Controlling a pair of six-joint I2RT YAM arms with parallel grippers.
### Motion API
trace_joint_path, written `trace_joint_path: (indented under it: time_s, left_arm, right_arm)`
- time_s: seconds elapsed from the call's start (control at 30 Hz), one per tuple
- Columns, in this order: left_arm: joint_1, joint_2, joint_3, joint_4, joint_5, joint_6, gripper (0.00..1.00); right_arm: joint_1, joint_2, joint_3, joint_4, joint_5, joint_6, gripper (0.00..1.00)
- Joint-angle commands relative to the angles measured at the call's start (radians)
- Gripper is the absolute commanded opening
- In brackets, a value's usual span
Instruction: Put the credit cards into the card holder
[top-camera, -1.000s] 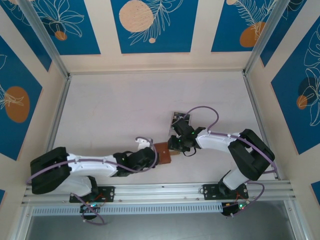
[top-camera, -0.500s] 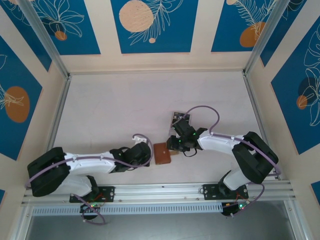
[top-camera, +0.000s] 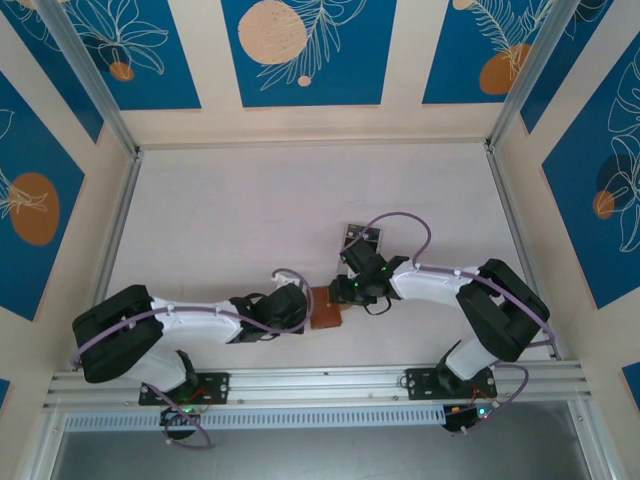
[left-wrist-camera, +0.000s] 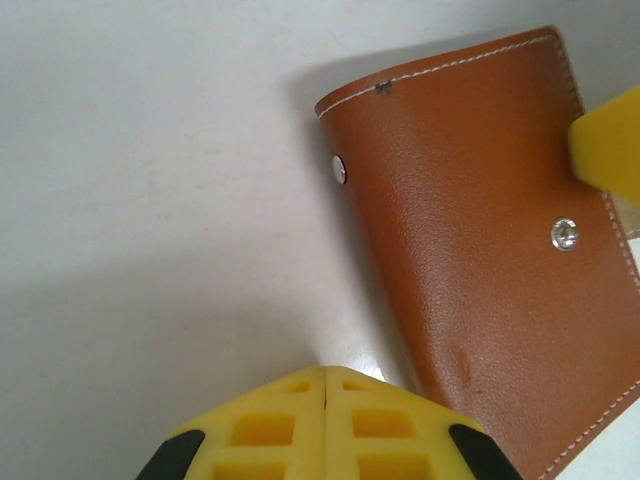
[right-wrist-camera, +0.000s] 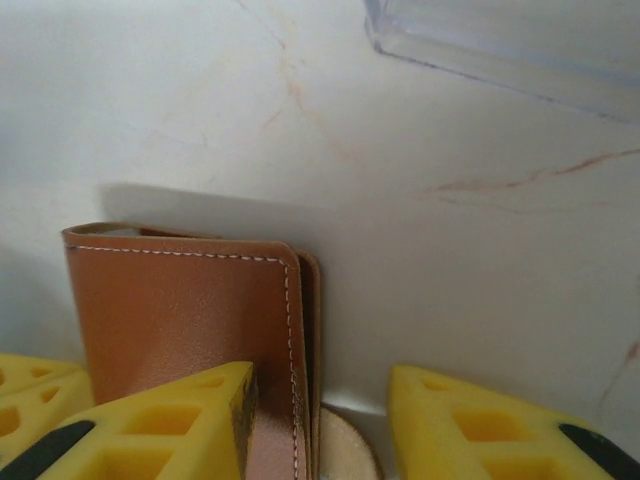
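Note:
The card holder (top-camera: 324, 307) is a brown leather wallet lying folded shut on the table between both arms, its snap stud up (left-wrist-camera: 480, 230). My left gripper (left-wrist-camera: 327, 375) is shut and empty, just off the wallet's left edge (top-camera: 300, 310). My right gripper (right-wrist-camera: 320, 405) is open at the wallet's other side (top-camera: 346, 290). One finger (right-wrist-camera: 170, 420) rests over the cover (right-wrist-camera: 190, 320), and the stitched edge and pale snap tab (right-wrist-camera: 345, 445) lie in the gap. The credit cards are hidden; a dark shape at the clear stand is too small to identify.
A clear plastic slotted stand (top-camera: 360, 236) sits just beyond the right gripper; its lower edge (right-wrist-camera: 520, 45) crosses the right wrist view's top. Metal rails and patterned walls enclose the pale table (top-camera: 230, 220). The right gripper's yellow fingertip (left-wrist-camera: 610, 150) overlaps the wallet.
The left gripper closed, drew back from the wallet, then edged toward it again. The right gripper shifted slightly left over the wallet and widened a little. The wallet stayed put.

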Motion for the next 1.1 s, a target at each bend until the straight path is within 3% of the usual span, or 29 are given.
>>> trace_joint_path:
  time_s: [0.0, 0.7, 1.07]
  left_arm:
    - [0.007, 0.048, -0.002, 0.06, 0.038, 0.005, 0.0]
    - [0.006, 0.196, 0.031, 0.163, 0.079, -0.01, 0.0]
    - [0.006, 0.214, 0.047, 0.152, 0.067, 0.002, 0.0]
  right_arm:
    - [0.015, 0.033, 0.016, 0.032, -0.051, -0.02, 0.41]
    - [0.035, -0.043, 0.028, 0.056, -0.127, -0.064, 0.38]
    - [0.052, -0.068, 0.063, -0.005, -0.084, -0.097, 0.37]
